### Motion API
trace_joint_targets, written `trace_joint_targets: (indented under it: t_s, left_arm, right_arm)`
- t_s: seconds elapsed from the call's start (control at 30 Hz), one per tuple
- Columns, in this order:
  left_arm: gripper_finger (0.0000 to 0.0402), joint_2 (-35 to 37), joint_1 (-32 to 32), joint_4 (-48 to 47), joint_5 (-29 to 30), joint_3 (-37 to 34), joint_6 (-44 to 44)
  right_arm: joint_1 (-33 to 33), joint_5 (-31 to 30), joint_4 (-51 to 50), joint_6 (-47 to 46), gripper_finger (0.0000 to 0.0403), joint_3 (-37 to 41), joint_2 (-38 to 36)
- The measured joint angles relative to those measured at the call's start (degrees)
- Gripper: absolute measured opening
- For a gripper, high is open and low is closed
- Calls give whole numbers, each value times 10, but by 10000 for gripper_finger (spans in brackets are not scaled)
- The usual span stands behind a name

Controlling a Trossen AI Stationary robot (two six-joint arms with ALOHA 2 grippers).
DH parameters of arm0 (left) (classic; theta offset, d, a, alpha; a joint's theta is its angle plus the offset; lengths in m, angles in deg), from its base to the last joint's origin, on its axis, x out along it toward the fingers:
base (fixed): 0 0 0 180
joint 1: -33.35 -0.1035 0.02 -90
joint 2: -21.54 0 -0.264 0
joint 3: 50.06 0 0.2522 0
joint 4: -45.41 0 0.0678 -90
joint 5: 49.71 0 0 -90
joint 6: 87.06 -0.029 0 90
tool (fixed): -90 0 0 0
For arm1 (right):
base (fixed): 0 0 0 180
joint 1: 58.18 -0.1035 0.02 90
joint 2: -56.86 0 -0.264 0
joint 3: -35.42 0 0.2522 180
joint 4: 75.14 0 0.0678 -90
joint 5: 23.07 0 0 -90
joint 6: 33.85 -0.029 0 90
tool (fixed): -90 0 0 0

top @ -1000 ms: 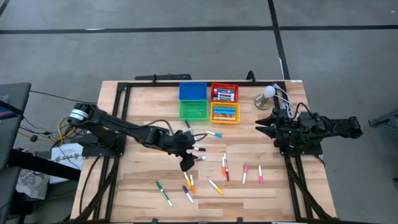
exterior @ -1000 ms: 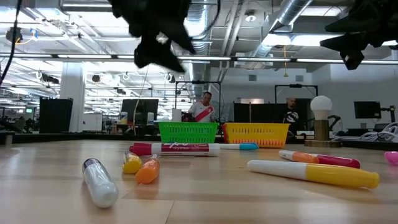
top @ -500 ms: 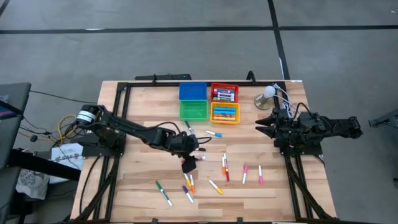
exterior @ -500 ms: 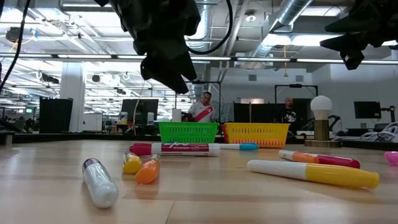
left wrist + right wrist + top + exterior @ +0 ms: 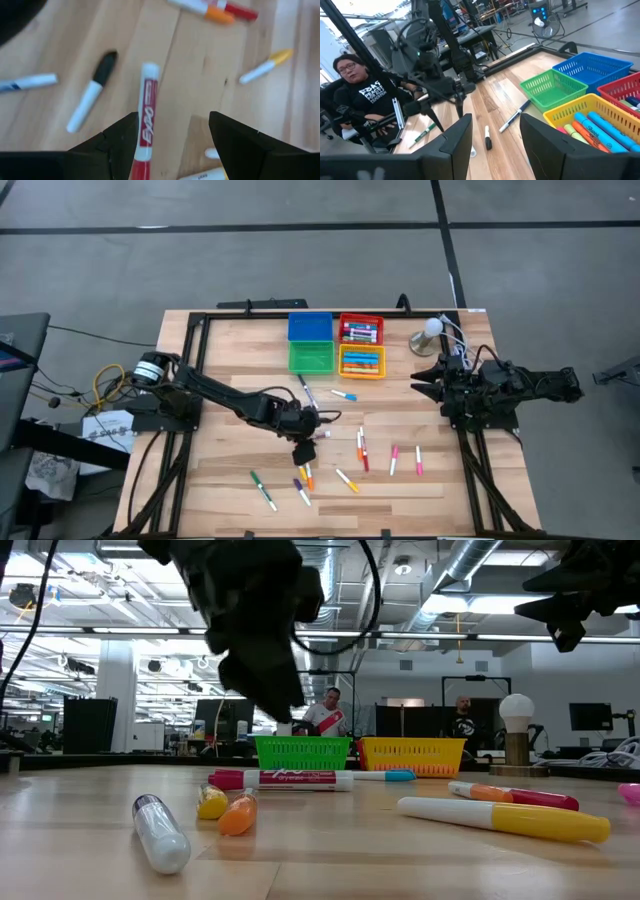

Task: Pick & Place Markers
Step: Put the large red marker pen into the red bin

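markers (image 5: pixel 362 448) scattered in high view; left wrist view shows left gripper (image 5: pixel 172 131) open over red marker (image 5: pixel 146 120).

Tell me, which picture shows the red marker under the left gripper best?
The left wrist view: the red marker lies large between the open left gripper fingers, label readable. The low view shows it side-on, before the green bin. In the high view the arm mostly hides it. The right wrist view does not show it clearly.

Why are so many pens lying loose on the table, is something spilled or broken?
Nothing looks broken. The markers lie scattered at odd angles across the table, while the red bin and yellow bin already hold some. The left gripper, open, hovers over a red marker. The right gripper waits aside.
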State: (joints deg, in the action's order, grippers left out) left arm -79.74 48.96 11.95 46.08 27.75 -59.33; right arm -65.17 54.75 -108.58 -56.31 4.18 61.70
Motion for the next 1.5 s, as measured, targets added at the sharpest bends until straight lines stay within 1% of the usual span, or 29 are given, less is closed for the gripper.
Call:
trace_joint_targets:
  t_s: [0.27,0.7,0.9,1.33,1.5]
  left_arm:
    - [242,-32,2,5,34,0,30]
    - [242,-65,3,17,39,-1,43]
    - [242,-65,-6,18,52,-1,44]
    - [242,-70,-2,17,49,-1,41]
    - [242,-92,-3,18,51,0,42]
  right_arm:
    - [0,0,0,0,153,0,0]
    - [0,2,-10,0,153,0,0]
    - [0,1,-11,0,157,0,0]
    - [0,1,-13,10,153,0,0]
    - [0,0,-13,15,157,0,0]
